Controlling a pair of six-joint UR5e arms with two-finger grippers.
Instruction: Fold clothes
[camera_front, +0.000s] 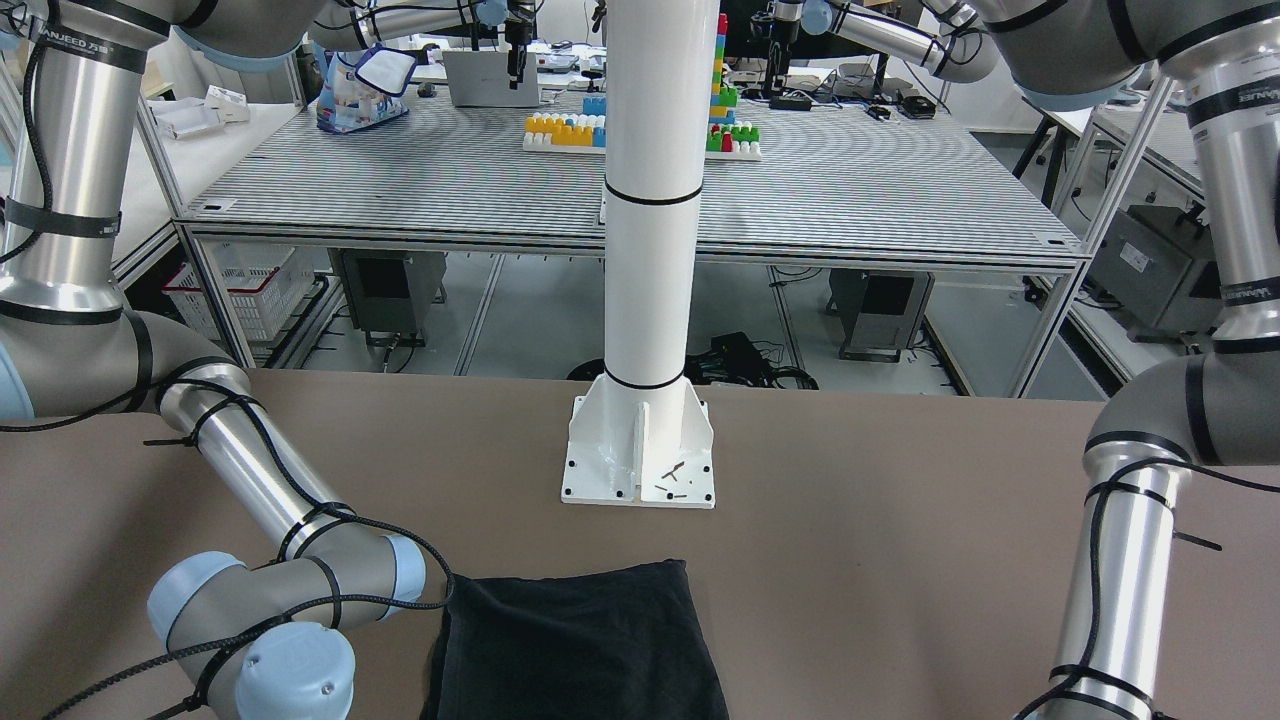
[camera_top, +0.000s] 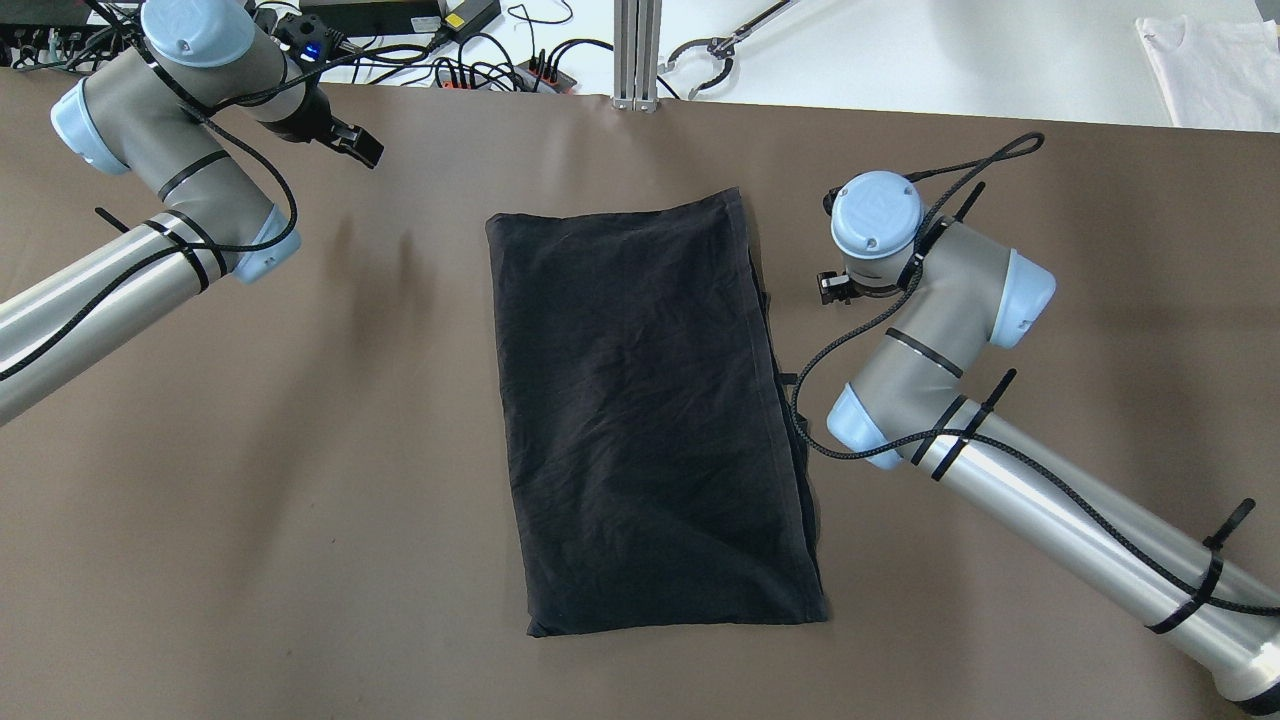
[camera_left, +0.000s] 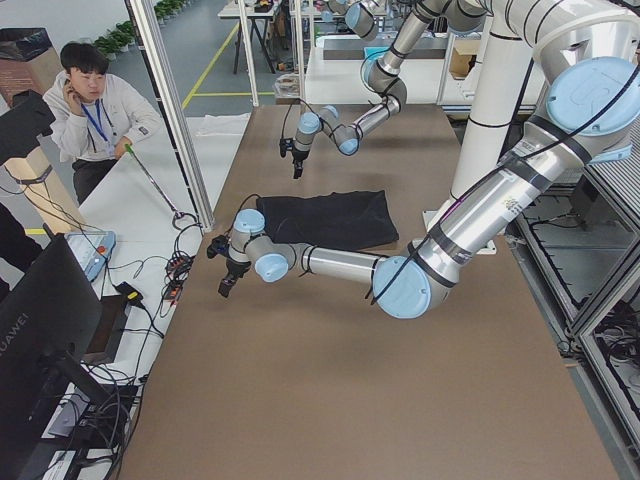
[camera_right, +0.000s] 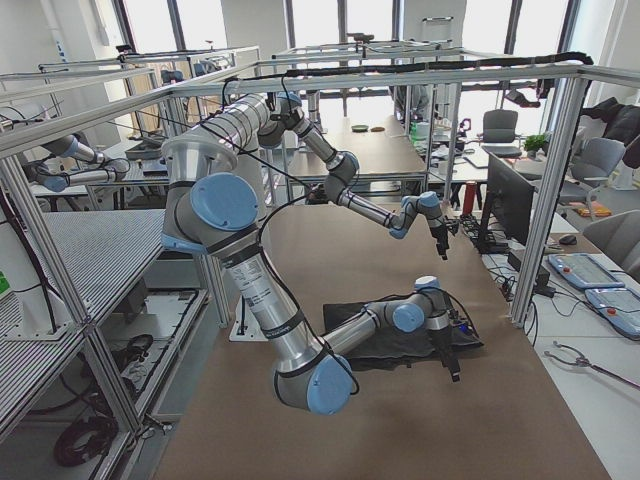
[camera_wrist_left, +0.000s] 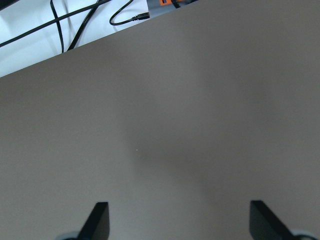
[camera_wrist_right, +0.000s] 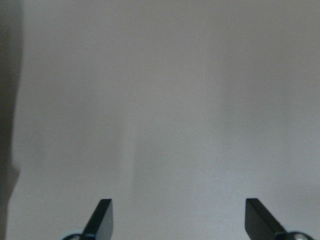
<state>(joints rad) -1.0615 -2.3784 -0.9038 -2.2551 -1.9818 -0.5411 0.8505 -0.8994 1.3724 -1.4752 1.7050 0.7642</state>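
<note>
The black garment (camera_top: 640, 400) lies folded into a rectangle in the middle of the bench (camera_top: 300, 450), its stacked edges showing along its right side. The right fingers (camera_wrist_right: 101, 220), spread and bare, hover just right of it. The left fingers (camera_wrist_left: 100, 222), likewise spread, hang at the far left corner. A pinch that catches only the top layer would likely peel the fold apart. The one container, a white basket (camera_front: 240, 290) under a far table, has contents I cannot tell.

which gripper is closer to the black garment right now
Right. The right gripper hangs just beside the right edge of the black garment, toward its far end. The left gripper sits well off past the far left corner, over bare table.
</note>
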